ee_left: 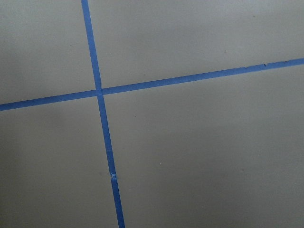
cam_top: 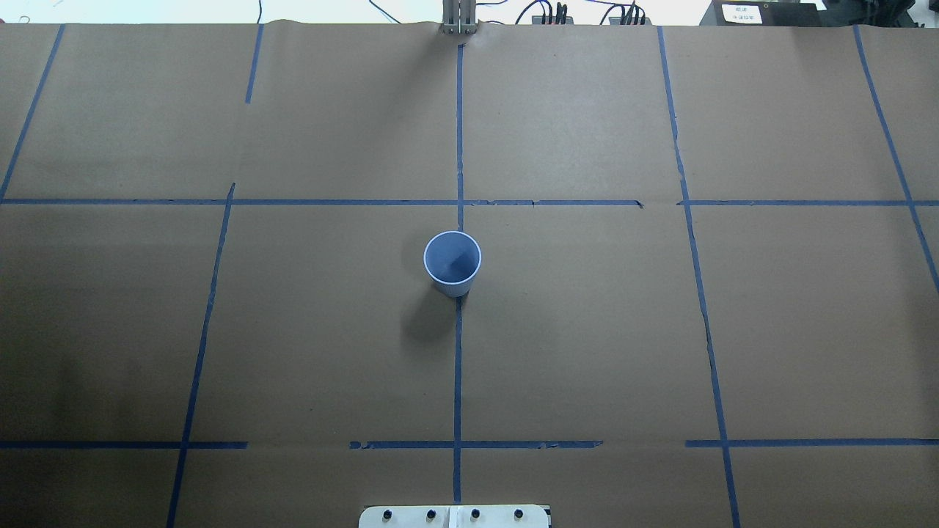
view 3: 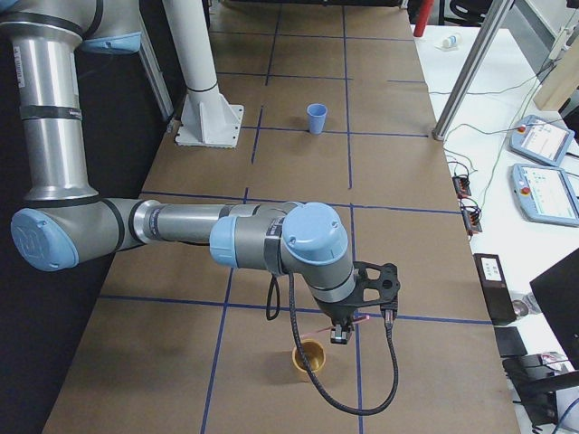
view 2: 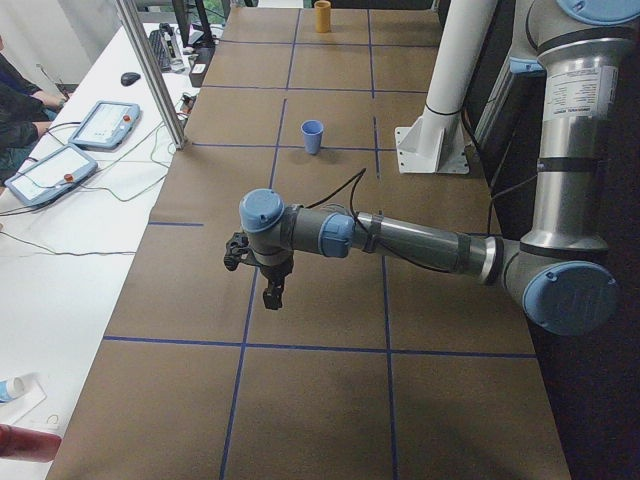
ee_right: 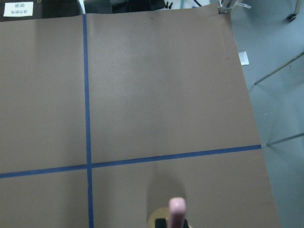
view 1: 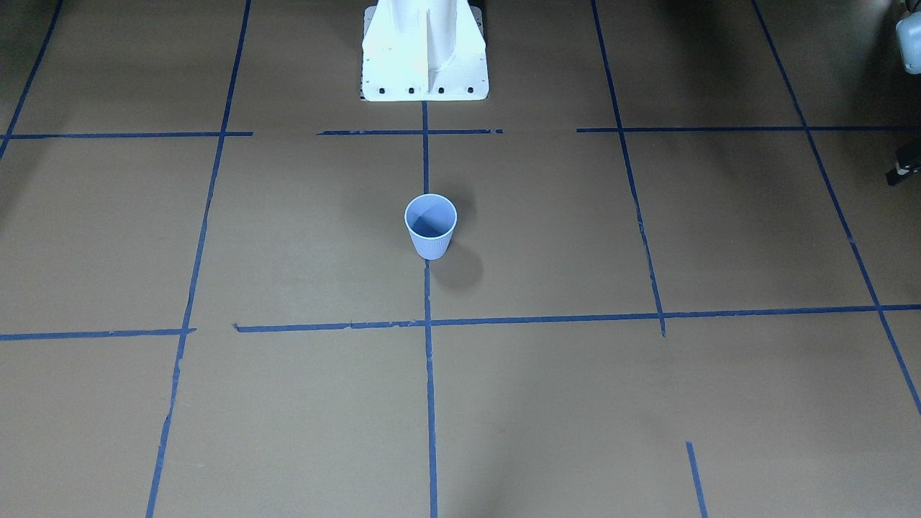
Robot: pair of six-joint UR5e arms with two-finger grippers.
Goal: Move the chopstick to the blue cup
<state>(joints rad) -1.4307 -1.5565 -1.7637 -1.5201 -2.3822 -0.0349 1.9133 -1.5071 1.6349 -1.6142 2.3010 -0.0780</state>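
The blue cup (view 1: 430,226) stands upright and empty at the table's middle; it also shows in the overhead view (cam_top: 452,258) and both side views (view 2: 313,135) (view 3: 317,117). A pale-pink chopstick (ee_right: 176,211) shows end-on at the bottom of the right wrist view, over a tan cup rim. My right gripper (view 3: 342,333) hangs just above an orange cup (view 3: 308,357) at the table's right end, far from the blue cup; it is nearly shut. My left gripper (view 2: 272,292) hovers over bare table at the left end; I cannot tell its state.
Brown paper with blue tape lines (cam_top: 458,367) covers the table. The white robot base (view 1: 424,50) stands behind the blue cup. The orange cup also shows in the left side view (view 2: 322,15). Tablets (view 2: 60,165) and cables lie on the side desk beyond the table's far edge.
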